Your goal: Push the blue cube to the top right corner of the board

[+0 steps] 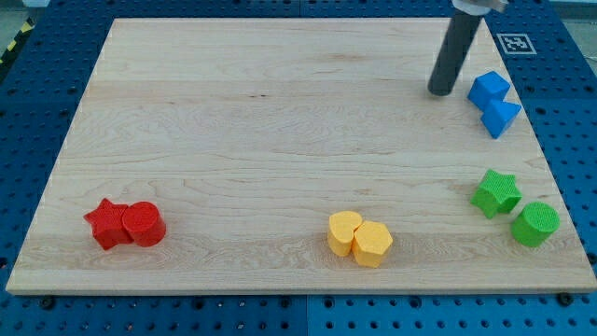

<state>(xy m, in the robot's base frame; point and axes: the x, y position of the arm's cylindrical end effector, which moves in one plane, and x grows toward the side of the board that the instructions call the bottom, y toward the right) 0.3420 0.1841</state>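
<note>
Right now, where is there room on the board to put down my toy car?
The widest bare wood is the middle and the view's top left, above the red pair and yellow pair. It's crowded at the view's right: my tip, the blue blocks and green blocks.

The pale wooden board point(280, 140) is showing fine grain and a smooth matt finish. The matt blue plastic-looking cube point(489, 89) and the other coloured blocks are looking smooth. The dark rod, down to my tip point(440, 92), is giving off a dull sheen.
</note>
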